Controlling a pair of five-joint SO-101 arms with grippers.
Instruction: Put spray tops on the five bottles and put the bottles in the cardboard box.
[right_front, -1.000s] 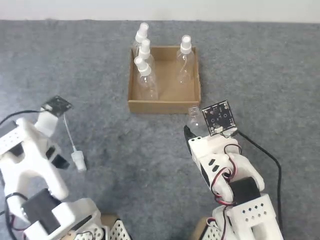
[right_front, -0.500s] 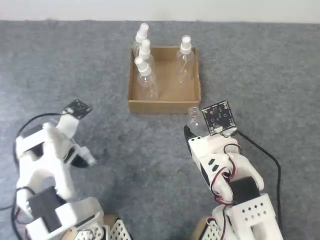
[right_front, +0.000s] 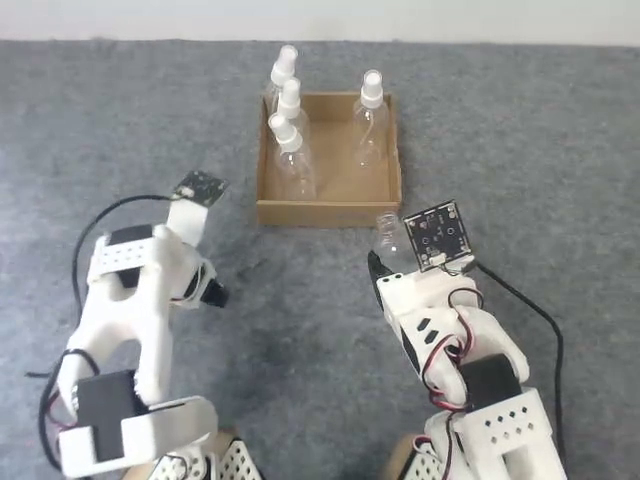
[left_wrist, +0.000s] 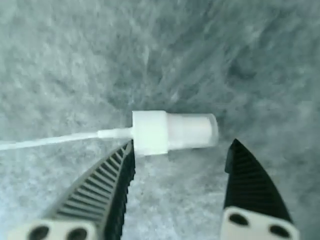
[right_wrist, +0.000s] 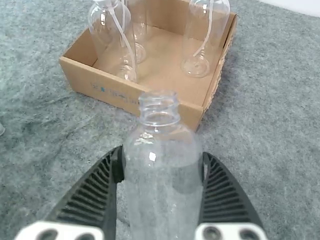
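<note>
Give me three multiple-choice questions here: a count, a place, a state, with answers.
1. How many clear plastic bottles with white spray tops stand at the brown cardboard box? A four; B two; C five.
2. Where is the loose spray top? A in the box; B on the grey carpet; C on a bottle.
3. The right gripper is: A open; B shut, empty; C shut on a topless clear bottle.
Key: A, four tops show; B, it lies by the left gripper; C, it clamps the bottle.

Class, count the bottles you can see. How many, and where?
5. In the box: back-left bottle, middle-left bottle, front-left bottle, right bottle. The open bottle is held in the right gripper's jaws.
</note>
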